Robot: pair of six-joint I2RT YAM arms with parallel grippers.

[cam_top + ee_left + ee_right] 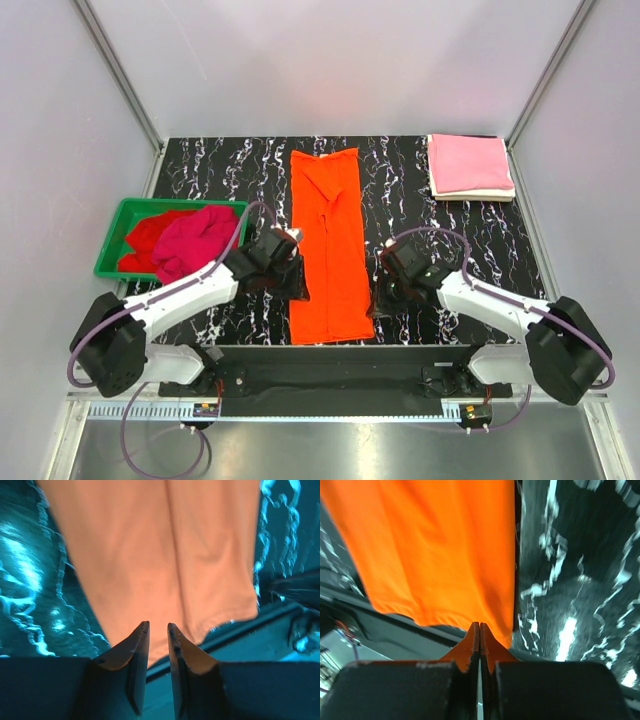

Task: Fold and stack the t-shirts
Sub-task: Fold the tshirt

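At the near end of the orange shirt (pixel 328 250), the left gripper (pixel 158 625) is a bit open and empty, the right gripper (pixel 479 624) shut.

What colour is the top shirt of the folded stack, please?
The top shirt is pink, best seen from the top external view.

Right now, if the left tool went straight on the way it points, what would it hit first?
Most likely the orange t-shirt: the left tool points at its near hem, just ahead of the tips. Depth is hard to judge.
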